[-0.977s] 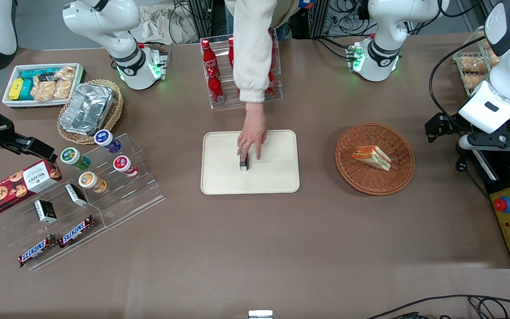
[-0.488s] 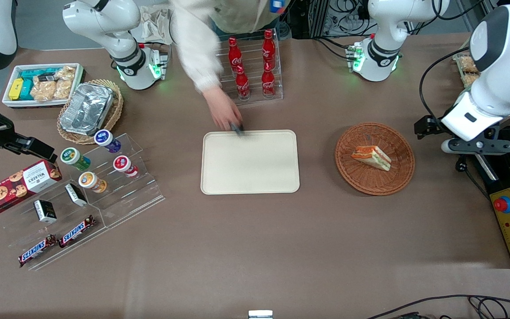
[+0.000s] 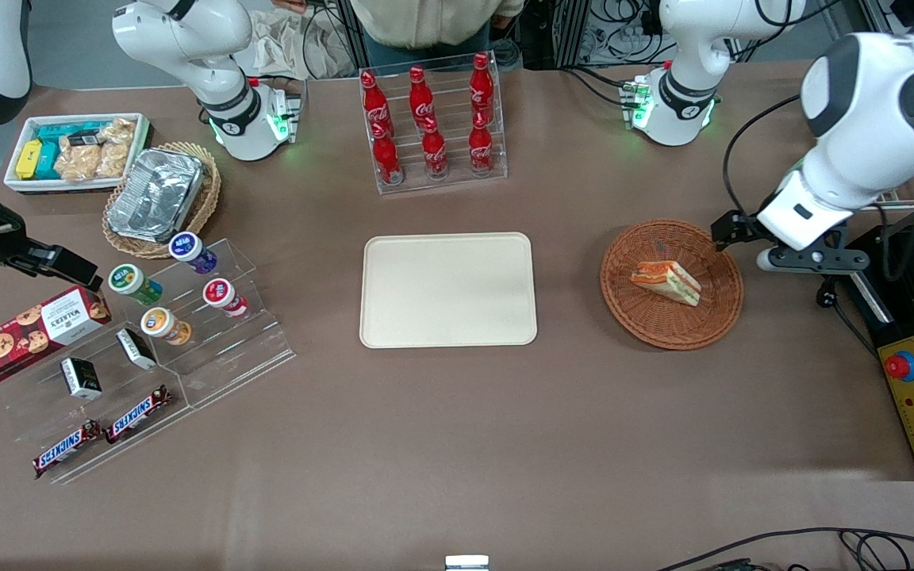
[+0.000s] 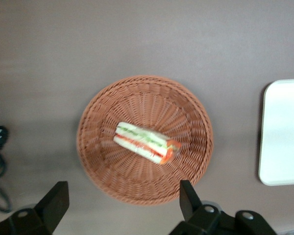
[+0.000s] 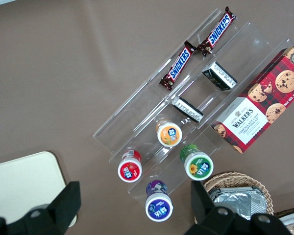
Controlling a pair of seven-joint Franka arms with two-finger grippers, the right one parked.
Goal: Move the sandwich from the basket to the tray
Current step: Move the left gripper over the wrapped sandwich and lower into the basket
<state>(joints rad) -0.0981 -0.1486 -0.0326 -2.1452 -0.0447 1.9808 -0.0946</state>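
**Approach Stage: Gripper High at the Basket Rim, Sandwich Not Yet Held**

Reading the front view from left to right, the tray [image 3: 448, 289] lay at the middle of the table with nothing on it. The basket [image 3: 723, 317] stood well apart from the tray, toward the working arm's end of the table. The sandwich [image 3: 666, 281] lay near the middle of the basket. The gripper [image 3: 731, 231] hung above the basket's rim, at the edge farther from the front camera and toward the working arm's end.

The governing relation was as follows. The sandwich lay from the gripper toward the basket's centre, and lower. In the wrist view its long axis ran at a slight slant to the line joining the two fingertips [image 4: 59, 193]. The fingers stood wide apart and held nothing. The working arm was by far the nearer arm.

Judged from these positions, the next move called for a short travel over the basket's centre, a descent, and possibly a large wrist rotation so that the fingers closed across the wedge's short dimension.

The front view showed the gripper's height and its offset from the basket but hid the fingertips. The wrist view showed the finger spread, the sandwich [image 4: 146, 142], the full basket rim [image 4: 88, 147] and a corner of the tray [image 4: 284, 132].
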